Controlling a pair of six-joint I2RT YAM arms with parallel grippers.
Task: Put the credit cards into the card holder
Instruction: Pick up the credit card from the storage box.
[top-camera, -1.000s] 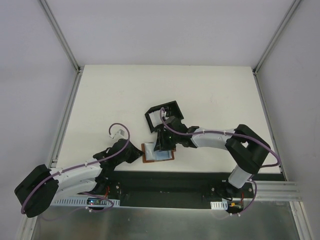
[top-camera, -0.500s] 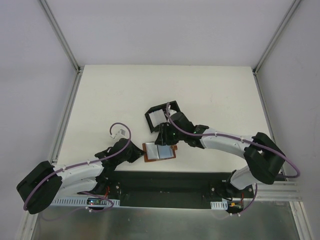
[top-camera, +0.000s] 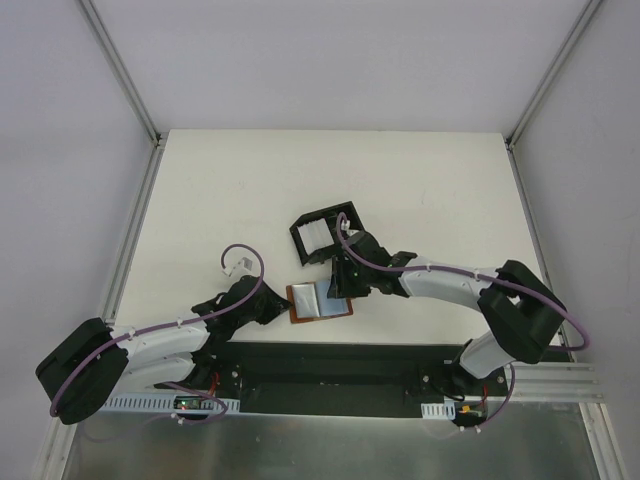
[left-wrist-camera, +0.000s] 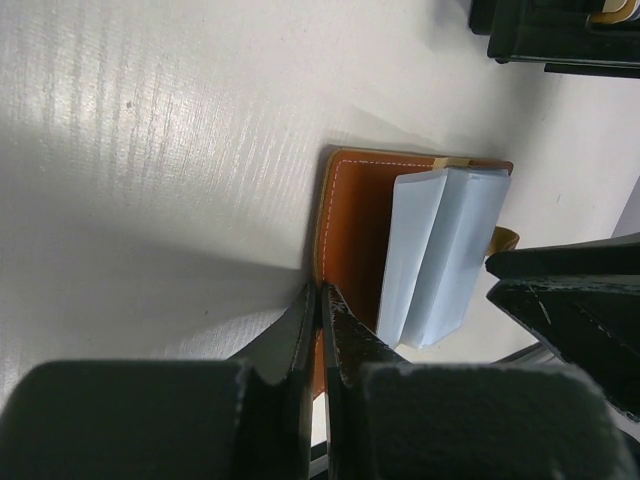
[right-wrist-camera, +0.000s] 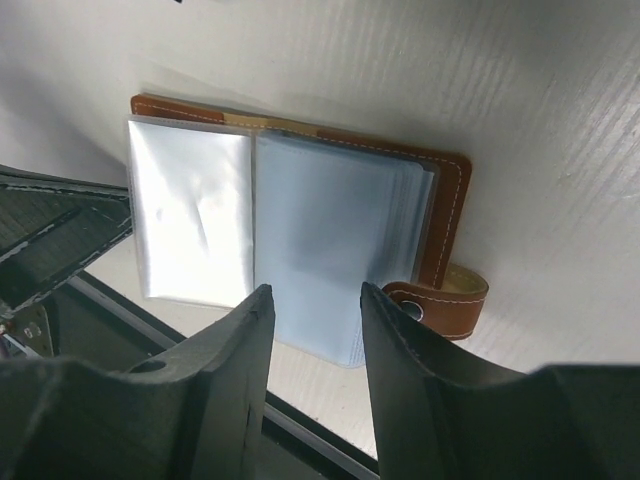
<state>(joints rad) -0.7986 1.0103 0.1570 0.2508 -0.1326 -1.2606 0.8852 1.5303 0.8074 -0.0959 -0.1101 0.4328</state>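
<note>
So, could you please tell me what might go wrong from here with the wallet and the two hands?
The left hand pinches only the brown wallet's thin edge, so it may slip or drag if pulled. The right hand, open above the floppy clear sleeves, could pinch a sleeve itself and lift the whole wallet. The card holder stands close beside that hand and might get knocked.

A robot lab test cell: a bare white surface boxed in by plain grey walls and aluminium rails. The cabled left arm and right arm are bolted to a black plate.
</note>
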